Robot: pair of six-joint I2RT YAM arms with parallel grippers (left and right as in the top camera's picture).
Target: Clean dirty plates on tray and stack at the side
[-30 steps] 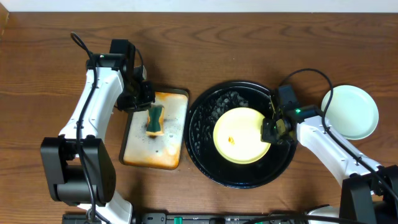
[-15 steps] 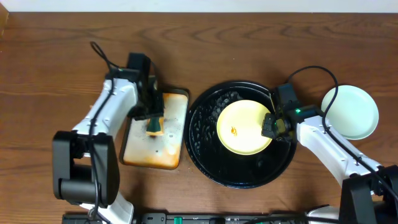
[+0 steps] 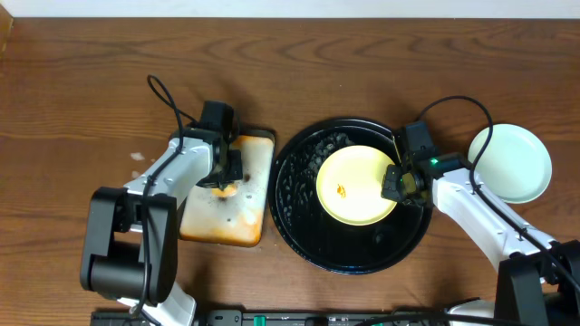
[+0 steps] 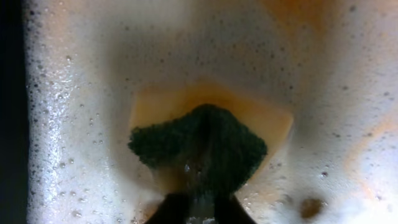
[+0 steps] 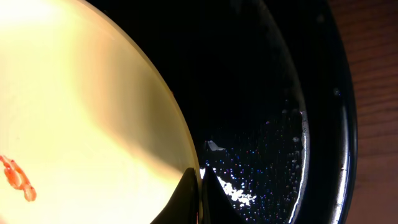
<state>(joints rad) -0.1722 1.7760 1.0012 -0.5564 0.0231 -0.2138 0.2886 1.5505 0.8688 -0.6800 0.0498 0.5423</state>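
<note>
A pale yellow plate with an orange speck sits in the large black tray. My right gripper is shut on the plate's right rim. In the right wrist view its fingers pinch the yellow plate's edge over the wet black tray. A mint-green plate lies on the table at the right; whether another lies under it I cannot tell. My left gripper is down on a green-topped yellow sponge, fingers closed on it.
The sponge stands in a smaller rectangular tray, orange-stained and covered in foam, just left of the black tray. Soapy water glistens in the black tray. Cables run along the table's front edge.
My left gripper has moved right and down onto the sponge and closed on it. My right gripper shifted the yellow plate slightly up and right, then held still.
</note>
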